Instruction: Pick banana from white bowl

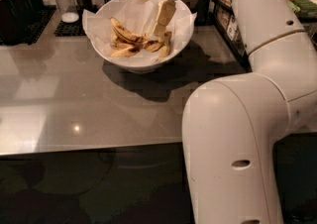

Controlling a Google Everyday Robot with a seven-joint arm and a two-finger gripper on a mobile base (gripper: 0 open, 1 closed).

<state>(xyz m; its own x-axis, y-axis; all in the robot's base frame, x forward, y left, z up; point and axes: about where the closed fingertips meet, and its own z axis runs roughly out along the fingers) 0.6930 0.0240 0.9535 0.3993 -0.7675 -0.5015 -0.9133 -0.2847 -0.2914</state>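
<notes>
**Banana lies in the bowl, tool open above it**

The banana (pixel 124 33), long, curved and heavily browned, lies across the left half of the white bowl (pixel 132 64) on crinkled white paper (pixel 136 10). Shorter, paler bananas (pixel 161 48) are piled just beside it towards the right. The tool (pixel 154 10) hangs over the back of the bowl with its fingers spread apart. One finger (pixel 164 16) points down towards the right-hand bananas, and nothing is held between them. The tool is apart from the long banana. The bowl stands on a grey desk (pixel 74 104), and the white arm (pixel 262 69) fills the right side.
</notes>
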